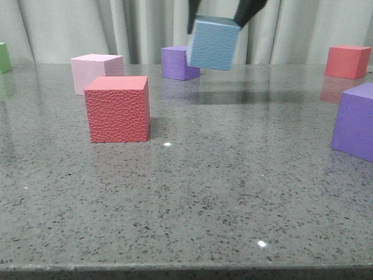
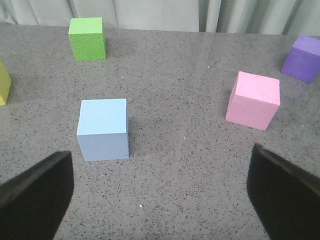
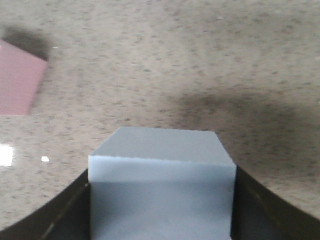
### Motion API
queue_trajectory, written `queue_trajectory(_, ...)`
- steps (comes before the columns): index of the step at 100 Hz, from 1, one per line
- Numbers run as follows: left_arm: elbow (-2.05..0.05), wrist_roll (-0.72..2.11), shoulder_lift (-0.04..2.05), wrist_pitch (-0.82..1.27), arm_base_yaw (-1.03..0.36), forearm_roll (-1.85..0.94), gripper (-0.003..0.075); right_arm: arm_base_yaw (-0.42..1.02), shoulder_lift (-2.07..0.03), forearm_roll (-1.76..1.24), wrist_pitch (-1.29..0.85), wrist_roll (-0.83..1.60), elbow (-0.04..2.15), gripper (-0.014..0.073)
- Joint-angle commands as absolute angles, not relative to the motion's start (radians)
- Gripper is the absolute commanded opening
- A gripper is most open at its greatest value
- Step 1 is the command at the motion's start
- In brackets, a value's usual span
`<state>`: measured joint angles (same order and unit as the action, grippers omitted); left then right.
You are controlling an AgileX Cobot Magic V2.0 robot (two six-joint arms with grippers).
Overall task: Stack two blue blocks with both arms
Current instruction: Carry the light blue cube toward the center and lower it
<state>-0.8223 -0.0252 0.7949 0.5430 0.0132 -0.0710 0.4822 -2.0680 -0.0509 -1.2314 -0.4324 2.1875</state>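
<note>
My right gripper (image 1: pixel 218 17) is shut on a finely pebbled pale blue block (image 1: pixel 213 44) and holds it in the air above the far middle of the table. In the right wrist view the block (image 3: pixel 162 185) fills the space between the dark fingers (image 3: pixel 65 215). The second, smoother blue block (image 2: pixel 103 129) rests on the table in the left wrist view, ahead of my left gripper (image 2: pixel 160 195) and nearer its left-hand finger. The left gripper is open and empty, with its fingers (image 2: pixel 35 200) spread wide. This block and the left gripper are not in the front view.
A red cube (image 1: pixel 118 108) stands left of centre with a pale pink cube (image 1: pixel 96 72) behind it. Purple cubes sit at the far middle (image 1: pixel 178 62) and right edge (image 1: pixel 355 121). A second red cube (image 1: pixel 348 61) stands far right, and a green cube (image 2: pixel 87 38) lies beyond the resting blue block.
</note>
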Motion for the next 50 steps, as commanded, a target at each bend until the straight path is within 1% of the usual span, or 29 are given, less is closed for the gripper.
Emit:
queue_trajectory(1,-0.859,-0.027,0.792,0.499,0.011,-0.074,0.0673,0.499,-2.010,-0.058,-1.152,-0.467,2.219,0.0357)
queue_trajectory(32,-0.859,-0.027,0.792,0.526,0.011,-0.074,0.0673,0.502,-2.073,-0.143,-1.143,-0.501,2.223,0.0357)
queue_trajectory(50,-0.859,-0.027,0.792,0.530,0.011,-0.074,0.0673,0.502,-2.094,-0.145,-1.130,-0.508,2.224,0.0357)
